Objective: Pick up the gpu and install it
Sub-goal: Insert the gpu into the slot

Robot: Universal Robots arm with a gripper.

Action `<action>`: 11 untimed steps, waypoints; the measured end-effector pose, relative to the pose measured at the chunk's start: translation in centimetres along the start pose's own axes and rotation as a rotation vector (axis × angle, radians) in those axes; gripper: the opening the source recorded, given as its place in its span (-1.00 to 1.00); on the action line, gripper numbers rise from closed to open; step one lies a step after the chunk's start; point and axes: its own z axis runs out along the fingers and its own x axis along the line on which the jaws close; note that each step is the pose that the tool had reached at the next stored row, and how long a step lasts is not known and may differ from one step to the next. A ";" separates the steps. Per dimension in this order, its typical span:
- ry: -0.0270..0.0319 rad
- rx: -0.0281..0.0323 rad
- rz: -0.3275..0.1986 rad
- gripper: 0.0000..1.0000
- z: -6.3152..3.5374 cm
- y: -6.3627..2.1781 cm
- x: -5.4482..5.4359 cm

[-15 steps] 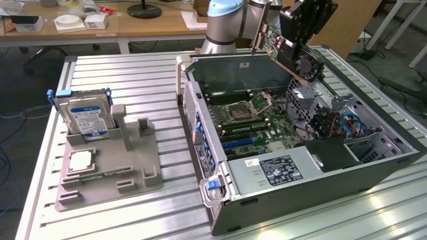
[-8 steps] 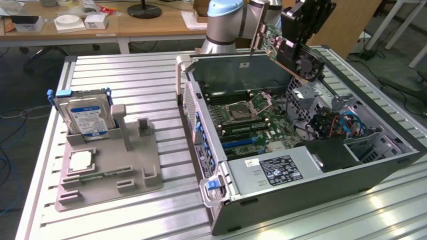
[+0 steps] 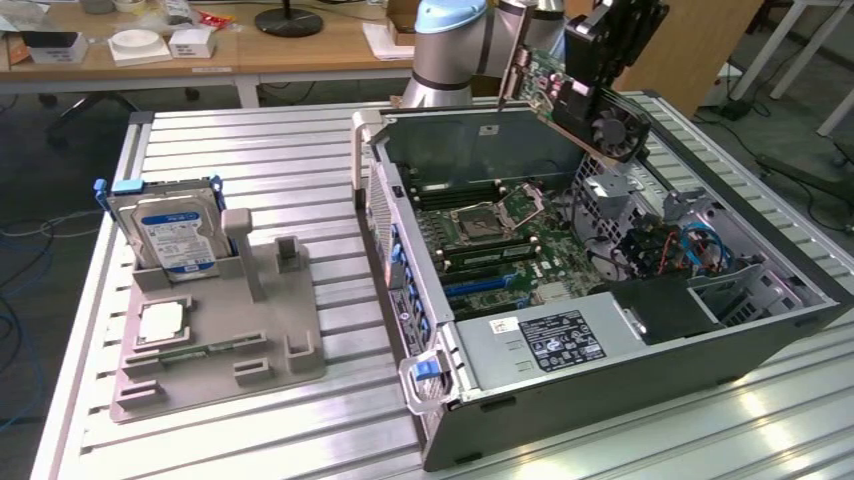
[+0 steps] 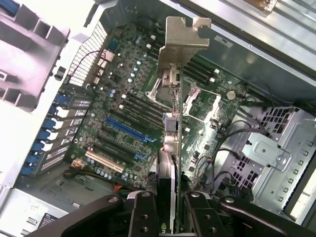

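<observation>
The gpu (image 3: 577, 98) hangs tilted in the air over the far end of the open computer case (image 3: 627, 385), green board and small black fan facing the exterior view. My gripper (image 3: 597, 45) is shut on the card's upper edge. In the wrist view the gpu (image 4: 174, 118) appears edge-on, its silvery bracket (image 4: 186, 34) farthest from me, clamped between my two black fingers (image 4: 143, 212). My gripper (image 4: 170, 202) hovers above the motherboard (image 4: 123, 106), whose blue slot (image 4: 126, 129) lies well below the card and to one side of it.
A blue-labelled hard drive (image 3: 167, 232) stands upright in a grey fixture (image 3: 227, 340) at the exterior view's left, on the slatted metal table (image 3: 267, 150). The case holds a drive cage (image 4: 269, 148) and loose cables (image 3: 694, 245). The arm's base (image 3: 447, 50) rises behind the case.
</observation>
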 end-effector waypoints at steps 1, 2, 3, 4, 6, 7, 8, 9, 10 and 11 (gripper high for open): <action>0.0001 -0.0003 -0.006 -0.47 0.00 0.00 0.0; 0.0001 -0.0006 -0.013 -0.47 0.00 -0.01 0.0; 0.0001 -0.0009 -0.019 -0.47 0.00 -0.01 0.0; 0.0002 -0.0013 -0.025 -0.47 0.00 -0.01 0.0; 0.0002 -0.0019 -0.038 -0.47 0.00 -0.02 0.0; 0.0002 -0.0023 -0.044 -0.47 0.00 -0.02 0.0; 0.0001 -0.0027 -0.050 -0.47 0.00 -0.03 0.0; 0.0001 -0.0030 -0.055 -0.47 0.00 -0.04 0.0; 0.0001 -0.0034 -0.061 -0.47 0.00 -0.04 0.0; 0.0001 -0.0038 -0.066 -0.47 0.00 -0.05 0.0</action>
